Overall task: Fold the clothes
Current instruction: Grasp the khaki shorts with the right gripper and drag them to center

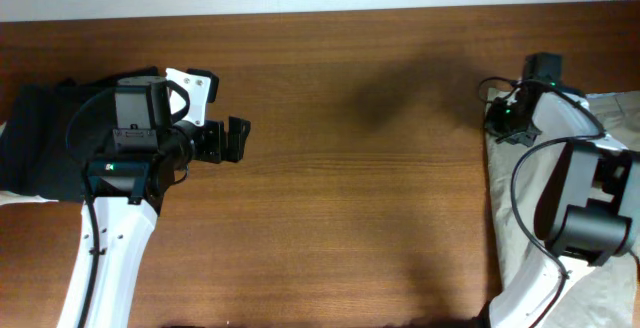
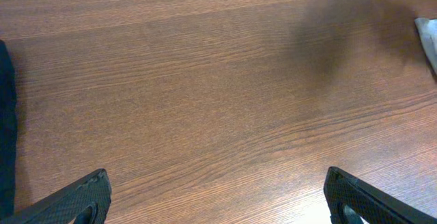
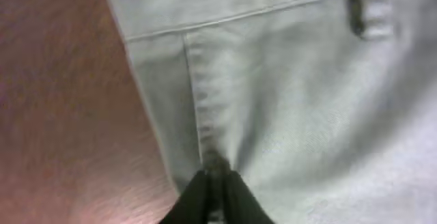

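Khaki shorts (image 1: pixel 615 288) lie at the right edge of the bench (image 1: pixel 350 168) — right end effector (image 3: pixel 217 183) is pinched closed on a seam of theirs. Left end effector (image 1: pixel 236 140) hangs wide open over the bench, holding nothing — dark garments (image 1: pixel 40 138) just beside it.

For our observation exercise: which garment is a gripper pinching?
The pale khaki shorts, seam pinched by the right gripper; the dark garment at left is not.

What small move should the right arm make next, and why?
Probably pull the shorts toward the middle of the table: the jaws of the right gripper look closed on a seam near the cloth's edge, and the middle is bare wood.
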Controlling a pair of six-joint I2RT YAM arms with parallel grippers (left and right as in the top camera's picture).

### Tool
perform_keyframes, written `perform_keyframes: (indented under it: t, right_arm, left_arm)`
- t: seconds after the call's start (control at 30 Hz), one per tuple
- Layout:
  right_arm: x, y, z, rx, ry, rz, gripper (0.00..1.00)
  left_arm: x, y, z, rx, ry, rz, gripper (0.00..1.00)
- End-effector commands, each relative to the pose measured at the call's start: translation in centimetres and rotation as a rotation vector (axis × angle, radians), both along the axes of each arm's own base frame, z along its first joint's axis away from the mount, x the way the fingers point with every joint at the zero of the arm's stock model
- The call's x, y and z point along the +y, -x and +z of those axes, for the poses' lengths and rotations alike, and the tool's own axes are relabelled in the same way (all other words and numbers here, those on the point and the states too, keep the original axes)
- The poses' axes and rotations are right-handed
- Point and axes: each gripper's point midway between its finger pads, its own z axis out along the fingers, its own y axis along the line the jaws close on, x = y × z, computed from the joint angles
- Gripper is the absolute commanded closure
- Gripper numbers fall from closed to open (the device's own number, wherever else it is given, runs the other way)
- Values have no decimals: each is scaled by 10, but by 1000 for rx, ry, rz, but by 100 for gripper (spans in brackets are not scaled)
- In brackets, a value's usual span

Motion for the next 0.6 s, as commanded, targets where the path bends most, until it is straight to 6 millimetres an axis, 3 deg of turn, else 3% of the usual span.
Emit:
perform_keyframes:
  t: [0.0,0.07,0.17,0.23,0.3,0.37,0.43,0.5,0.57]
  right_arm:
    - [46,-10,-1,7,-6,96,96]
    - [78,-13,0,2,-32,165,96]
    - [194,-7,3,-9,-173,416,96]
    - [252,6,7,-17,-231,585,96]
    - [315,33,9,-13,-249,792,96]
    - [385,84,7,7,-225,1089,92]
    - [407,109,4,20,-132,1208,82]
    - [407,116,8,27,-29,1233,73]
    - [398,110,27,13,-3,1212,67]
  left_arm:
    - [-1,-2,15,-35,17,-3,1]
    - [1,-2,15,-36,11,4,1]
    - [9,-4,14,-39,-24,38,1]
    - [19,-7,14,-46,-68,82,1]
    - [30,-11,20,-65,-112,127,1]
    - [36,-15,33,-97,-137,157,1]
    - [36,-16,38,-109,-136,158,1]
    - [36,-16,38,-109,-141,152,1]
    - [36,-15,37,-103,-142,152,1]
